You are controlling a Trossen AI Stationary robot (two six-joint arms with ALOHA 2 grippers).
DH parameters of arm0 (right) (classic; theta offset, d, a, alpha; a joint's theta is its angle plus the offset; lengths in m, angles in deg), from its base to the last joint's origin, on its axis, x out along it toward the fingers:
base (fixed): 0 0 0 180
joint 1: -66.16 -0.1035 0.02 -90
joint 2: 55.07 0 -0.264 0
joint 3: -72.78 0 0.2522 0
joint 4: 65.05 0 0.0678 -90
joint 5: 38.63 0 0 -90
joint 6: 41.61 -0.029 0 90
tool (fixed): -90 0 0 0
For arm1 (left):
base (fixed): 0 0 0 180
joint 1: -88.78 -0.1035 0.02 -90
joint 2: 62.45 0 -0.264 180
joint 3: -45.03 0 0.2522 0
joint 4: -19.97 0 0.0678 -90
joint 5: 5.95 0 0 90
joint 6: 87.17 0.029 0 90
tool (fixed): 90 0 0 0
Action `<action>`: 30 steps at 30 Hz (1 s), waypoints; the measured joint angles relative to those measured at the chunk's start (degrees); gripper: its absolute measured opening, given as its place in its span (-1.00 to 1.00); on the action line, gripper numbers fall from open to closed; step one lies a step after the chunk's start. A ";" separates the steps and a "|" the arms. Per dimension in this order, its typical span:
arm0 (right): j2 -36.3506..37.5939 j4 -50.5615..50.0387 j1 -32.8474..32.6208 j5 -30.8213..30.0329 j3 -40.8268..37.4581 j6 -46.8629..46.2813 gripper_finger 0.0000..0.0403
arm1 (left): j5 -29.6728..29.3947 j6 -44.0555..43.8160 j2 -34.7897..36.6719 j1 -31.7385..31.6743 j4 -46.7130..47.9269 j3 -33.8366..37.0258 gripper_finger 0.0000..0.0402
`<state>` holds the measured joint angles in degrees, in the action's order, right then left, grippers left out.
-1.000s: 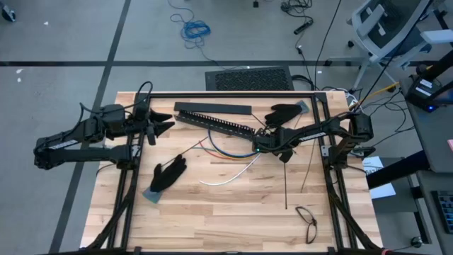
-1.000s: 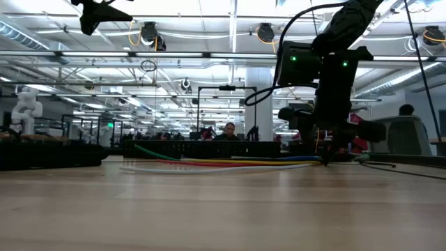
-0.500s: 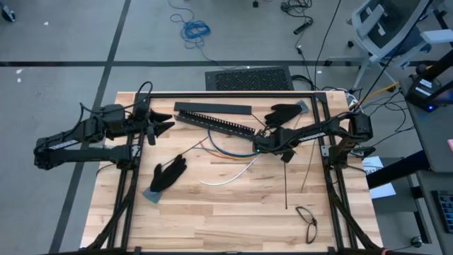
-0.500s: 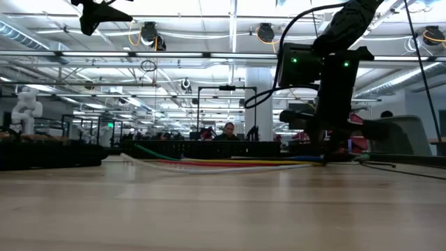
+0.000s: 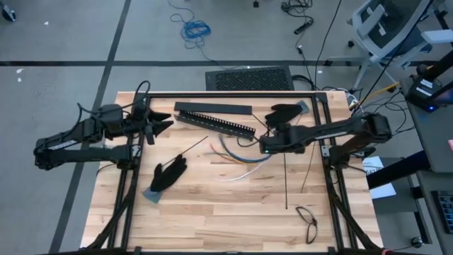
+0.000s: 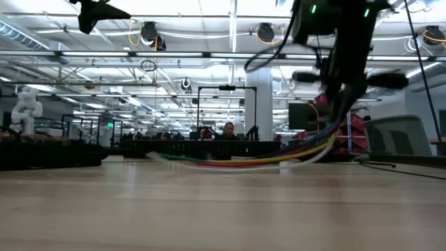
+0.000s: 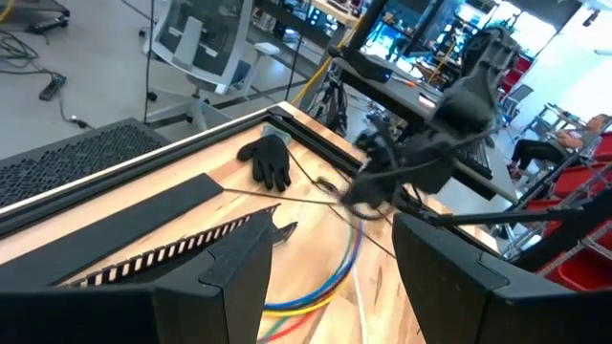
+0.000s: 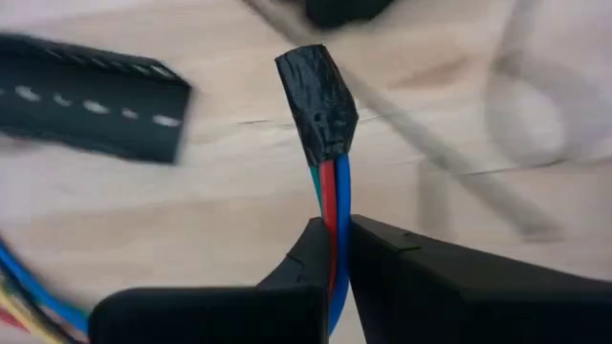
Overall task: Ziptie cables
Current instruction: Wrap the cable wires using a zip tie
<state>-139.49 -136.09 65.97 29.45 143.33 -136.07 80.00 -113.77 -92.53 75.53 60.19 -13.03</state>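
Clamping the cables [image 8: 331,205] between its two dark fingers [image 8: 421,277], the right gripper [image 5: 263,145] sits above the middle of the table [image 5: 212,212], just in front of the near end of the long slotted bar [image 5: 216,123]. In the right wrist view the red, blue and green strands run up out of the pinch and end in a black wrapped tip [image 8: 319,100] standing just past the fingertips. From the grip the rest of the bundle trails away toward the left arm's side, curving across the wood in a shallow arc; in the low view it hangs down from the raised gripper [image 6: 339,84] and flattens onto the tabletop, yellow, red, green and white strands lying side by side.

A black glove [image 5: 283,112] lies just behind the right gripper near the far edge. A thin straight black strip [image 5: 285,180] lies on the wood in front of it, and a pair of glasses [image 5: 306,219] sits near the front right corner.

The left gripper [image 5: 161,125] hovers over the table's left edge with its fingers partly spread and empty, well apart from the cables. Another black glove [image 5: 168,174] lies in front of it.
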 joint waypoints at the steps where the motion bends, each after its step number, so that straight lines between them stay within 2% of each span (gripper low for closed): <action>1: 1.56 -2.89 -0.24 -0.30 1.81 1.81 -0.95 | -0.27 -0.02 0.00 0.00 -0.08 0.00 0.06; 6: 7.38 -17.44 1.45 -4.84 13.88 20.03 -0.95 | -1.02 -0.08 0.02 0.00 -0.60 0.00 0.06; 9: 9.73 -23.73 4.46 -5.12 24.33 33.14 -0.95 | -2.04 -0.09 0.02 0.00 -0.75 0.00 0.06; 12: 9.65 -25.94 7.79 -5.04 36.13 47.41 -0.97 | -2.90 -0.13 0.02 0.00 -2.35 0.01 0.06; 17: 4.38 -32.98 12.63 1.57 55.74 72.95 -0.97 | -4.33 -2.73 0.02 0.00 -7.76 0.02 0.06; 20: 0.75 -32.42 14.68 8.29 63.04 86.13 -0.97 | -4.60 -3.38 0.36 0.00 -11.16 0.02 0.06; 24: -3.25 -32.58 15.72 9.94 68.48 92.08 -0.97 | -5.17 -6.27 1.04 0.00 -15.06 0.02 0.06; 30: -8.96 -32.62 13.59 21.47 70.32 95.55 -0.97 | -6.20 -7.61 2.63 0.00 -18.81 0.02 0.06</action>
<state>-148.45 -168.71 79.56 50.92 213.65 -40.52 73.80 -121.38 -89.90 75.53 41.37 -13.01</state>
